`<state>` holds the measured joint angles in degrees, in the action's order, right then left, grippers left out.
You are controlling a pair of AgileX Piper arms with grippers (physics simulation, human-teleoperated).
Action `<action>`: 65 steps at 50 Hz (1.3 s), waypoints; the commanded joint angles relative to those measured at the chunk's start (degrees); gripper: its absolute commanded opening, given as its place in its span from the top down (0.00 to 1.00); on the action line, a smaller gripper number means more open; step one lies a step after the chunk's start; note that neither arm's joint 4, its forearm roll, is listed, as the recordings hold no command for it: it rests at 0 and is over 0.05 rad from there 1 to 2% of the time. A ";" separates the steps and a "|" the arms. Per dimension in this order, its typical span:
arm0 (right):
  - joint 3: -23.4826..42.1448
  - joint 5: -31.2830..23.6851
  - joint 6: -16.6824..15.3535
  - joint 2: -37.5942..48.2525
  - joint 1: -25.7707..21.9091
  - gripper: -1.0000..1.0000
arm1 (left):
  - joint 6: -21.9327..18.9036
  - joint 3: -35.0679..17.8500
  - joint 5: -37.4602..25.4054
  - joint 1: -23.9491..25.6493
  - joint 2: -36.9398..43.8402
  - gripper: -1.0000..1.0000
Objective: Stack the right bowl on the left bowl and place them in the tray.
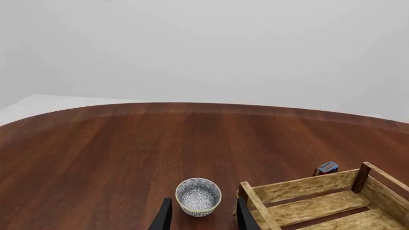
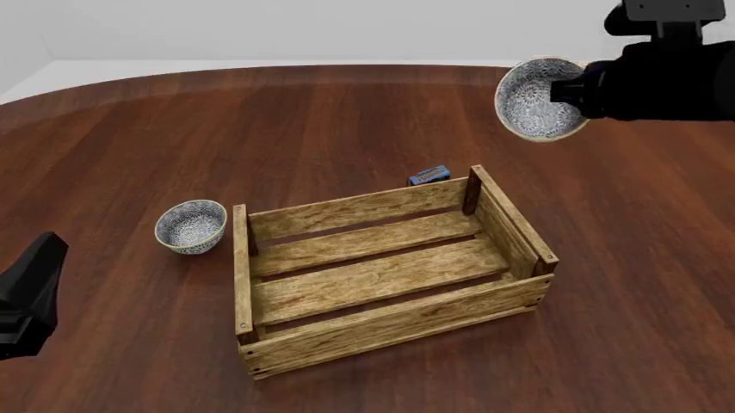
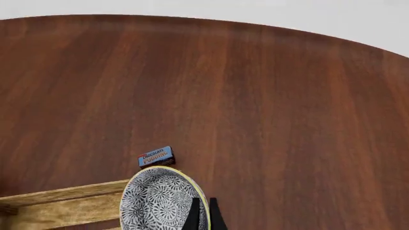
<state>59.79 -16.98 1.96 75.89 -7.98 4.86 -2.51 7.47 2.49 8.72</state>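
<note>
A: So, starting at the left, where does the left gripper (image 1: 199,218) stand?

B: Low at the near left of the bench (image 2: 115,138), its fingers (image 1: 164,218) spread apart and holding nothing, aimed at the left bowl (image 2: 191,225). That bowl sits upright on the bench, just beside the tray's (image 2: 391,323) left end plank, and not touching it as far as the front view shows.

A: And the tray itself?

B: It lies mid-bench with nothing in it. A tiny blue box (image 2: 429,175) lies just behind its far side.

A: Then the right side?

B: The right gripper (image 3: 204,215) has its fingers pinched on the rim of the right bowl (image 2: 538,98), which hangs in the air, tipped so its inside faces the front camera, beyond the tray's far right corner.

A: How will it handle?

B: It looks stiff, light and probably slick, like glazed ware. A rim pinch lets it swing, so it likely needs levelling before it nests into the other.
</note>
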 commanded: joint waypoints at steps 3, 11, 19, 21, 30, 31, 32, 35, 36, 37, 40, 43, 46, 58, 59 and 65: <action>-0.59 -0.61 3.61 -6.83 -7.97 1.00 | 0.24 -0.95 -0.03 1.67 0.26 0.00; -1.48 -0.01 4.78 -9.36 -11.30 1.00 | 0.06 -2.19 0.10 2.63 0.95 0.00; -2.39 0.99 5.65 -10.87 -13.80 1.00 | 0.60 -3.13 1.12 4.63 2.46 0.00; -2.92 1.47 5.97 -11.45 -14.67 1.00 | 0.17 -3.45 1.63 5.14 3.60 0.00; -5.36 3.47 6.19 -13.69 -16.91 1.00 | 0.78 -5.96 1.41 7.75 4.67 0.00; -5.68 3.94 6.02 -13.70 -17.10 1.00 | 0.71 -6.49 1.70 8.26 5.46 0.00; -5.90 4.25 5.96 -13.72 -17.29 1.00 | 0.75 -6.85 1.99 9.01 5.96 0.00; -6.50 5.23 5.87 -13.77 -17.78 1.00 | 1.00 -7.89 2.94 10.79 7.82 0.00; -6.89 5.80 5.91 -13.78 -17.98 1.00 | 0.82 -8.44 3.26 11.64 8.42 0.00; -7.04 6.04 5.93 -13.77 -18.06 1.00 | 0.85 -8.63 3.43 12.10 8.77 0.00; -8.22 7.94 5.55 -13.50 -17.99 1.00 | 0.12 -9.83 5.13 13.55 11.65 0.00; -9.36 9.75 5.84 -13.35 -18.39 1.00 | -0.36 -11.19 6.93 15.89 14.97 0.00; -10.03 10.90 6.01 -13.53 -18.52 1.00 | 0.51 -12.64 7.31 18.45 17.09 0.00; -9.47 13.88 4.92 -10.50 -18.84 1.00 | -1.07 -20.42 9.94 27.62 28.79 0.00; -9.37 13.88 4.88 -10.41 -18.86 1.00 | -1.01 -20.77 9.95 27.96 29.41 0.00; -8.26 13.97 4.37 -8.98 -19.22 1.00 | -1.17 -24.25 10.82 31.87 34.65 0.00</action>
<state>50.51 -4.48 6.78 65.13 -26.63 3.95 -21.38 16.39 27.87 34.74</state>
